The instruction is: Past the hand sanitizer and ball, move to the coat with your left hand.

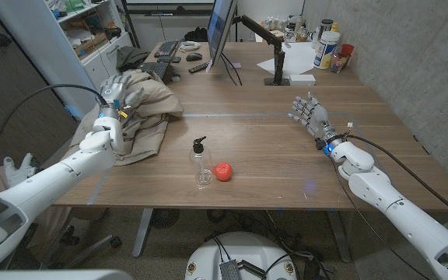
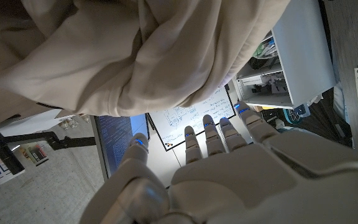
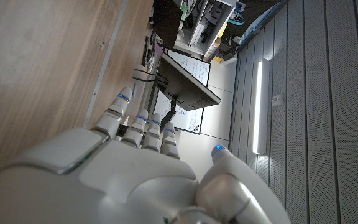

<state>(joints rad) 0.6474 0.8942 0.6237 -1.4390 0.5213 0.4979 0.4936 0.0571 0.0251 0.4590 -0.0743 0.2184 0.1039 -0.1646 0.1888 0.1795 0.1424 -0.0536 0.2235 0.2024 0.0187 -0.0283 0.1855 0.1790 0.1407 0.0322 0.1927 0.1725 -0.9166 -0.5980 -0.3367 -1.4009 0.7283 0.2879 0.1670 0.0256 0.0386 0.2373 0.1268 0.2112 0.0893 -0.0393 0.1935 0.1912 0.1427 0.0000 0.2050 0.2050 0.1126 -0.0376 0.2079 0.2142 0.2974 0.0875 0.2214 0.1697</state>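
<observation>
Left hand (image 1: 113, 99) at coat, fingers spread, holding nothing.
Beige coat (image 1: 142, 109) heaped at left of frame; right hand (image 1: 309, 113) spread at right; hand sanitizer (image 1: 201, 163) then red ball (image 1: 223, 171), lower centre, just beside each other.

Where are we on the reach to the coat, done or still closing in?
Nearly done. The left hand is already beyond the hand sanitizer and the ball, over the coat. The left wrist view shows its fingers open just short of the fabric; contact is unclear. The right hand waits open.
</observation>
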